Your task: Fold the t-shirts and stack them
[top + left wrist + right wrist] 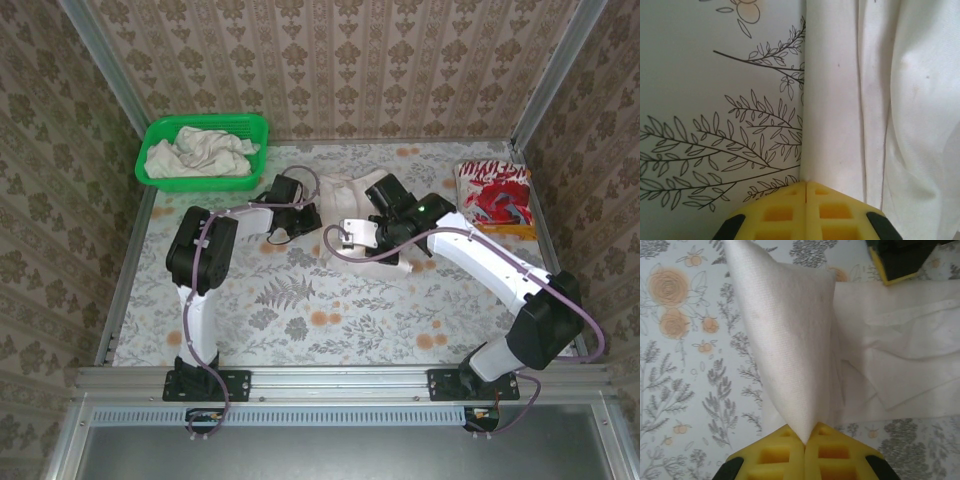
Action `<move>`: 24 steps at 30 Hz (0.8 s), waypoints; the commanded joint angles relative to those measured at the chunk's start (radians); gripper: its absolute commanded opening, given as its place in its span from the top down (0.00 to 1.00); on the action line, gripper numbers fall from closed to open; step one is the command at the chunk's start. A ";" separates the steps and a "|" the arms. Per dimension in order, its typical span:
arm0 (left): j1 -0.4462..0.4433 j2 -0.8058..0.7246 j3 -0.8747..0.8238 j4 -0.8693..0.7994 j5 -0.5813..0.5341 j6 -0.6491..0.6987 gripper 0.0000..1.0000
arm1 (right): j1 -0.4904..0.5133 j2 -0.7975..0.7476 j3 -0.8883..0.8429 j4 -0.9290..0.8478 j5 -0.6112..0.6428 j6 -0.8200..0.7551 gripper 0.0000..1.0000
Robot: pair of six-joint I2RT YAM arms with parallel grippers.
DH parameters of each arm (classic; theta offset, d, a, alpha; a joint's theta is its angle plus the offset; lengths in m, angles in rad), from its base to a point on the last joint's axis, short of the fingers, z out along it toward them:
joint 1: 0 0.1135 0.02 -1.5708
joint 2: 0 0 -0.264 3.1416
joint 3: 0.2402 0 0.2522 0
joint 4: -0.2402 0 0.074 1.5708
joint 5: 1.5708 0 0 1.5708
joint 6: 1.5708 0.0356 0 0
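Your left pincer (805, 186) is closed on the edge of the off-white t-shirt (338, 195) at the centre of the tabletop (300, 310). Your right pincer (806, 437) clamps a raised fold of it.

Basket (200, 184) back left holds 1 t-shirt (200, 152); 2nd t-shirt (338, 197) centre; folded t-shirt (493, 195) back right.

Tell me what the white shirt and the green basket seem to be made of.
The white shirt looks like soft matte cotton fabric: fine weave, limp folds. The green basket is probably smooth plastic: thin mesh walls, bright even colour.
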 commanded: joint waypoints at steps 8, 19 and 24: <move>0.008 0.062 -0.167 0.020 0.085 0.044 1.00 | -0.036 0.240 0.347 -0.019 0.092 -0.152 1.00; 0.072 0.099 -0.193 0.050 0.115 -0.003 1.00 | -0.109 0.566 0.764 -0.109 0.106 -0.249 1.00; 0.079 0.110 -0.192 0.056 0.138 -0.016 1.00 | -0.134 0.708 0.957 -0.138 0.087 -0.262 1.00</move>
